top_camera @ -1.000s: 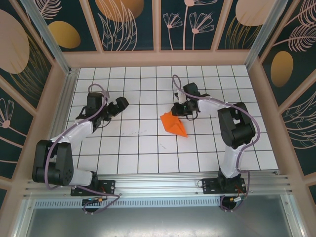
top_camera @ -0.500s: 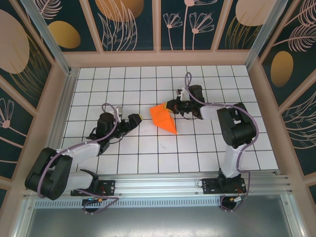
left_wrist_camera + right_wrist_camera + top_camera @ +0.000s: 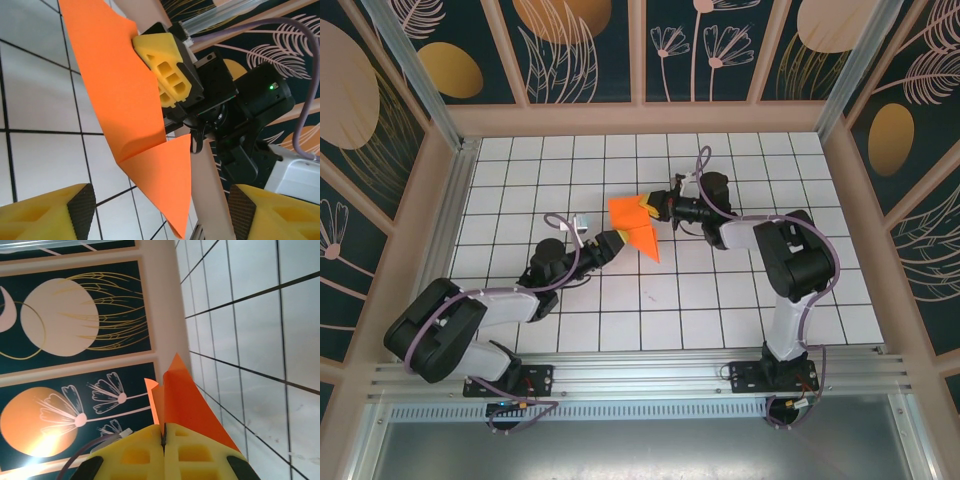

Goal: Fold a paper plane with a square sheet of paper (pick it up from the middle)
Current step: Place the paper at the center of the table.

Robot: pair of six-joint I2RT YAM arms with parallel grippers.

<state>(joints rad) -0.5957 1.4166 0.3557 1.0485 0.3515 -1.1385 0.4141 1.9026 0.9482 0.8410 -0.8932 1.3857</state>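
The square sheet of paper is folded into a bright orange pointed paper plane [image 3: 636,226], held up over the middle of the white grid table [image 3: 720,300]. My right gripper [image 3: 655,207] is shut on its wide end, and the yellow pads [image 3: 195,450] pinch the layered fold [image 3: 187,400]. My left gripper [image 3: 612,240] reaches in from the lower left and stands open. In the left wrist view the plane's narrow tip [image 3: 170,190] hangs between the left gripper's [image 3: 160,207] two spread fingertips, with a gap on each side. The right gripper's finger [image 3: 167,70] shows against the paper there.
Patterned walls [image 3: 640,50] with wooden frames enclose the table on three sides. An aluminium rail [image 3: 650,375] runs along the near edge by the arm bases. Bare tiles lie to the left and right of the two grippers.
The right gripper has lifted the orange paper and carried it left and toward the back. The left arm has swung in from the left until its fingers straddle the tip.
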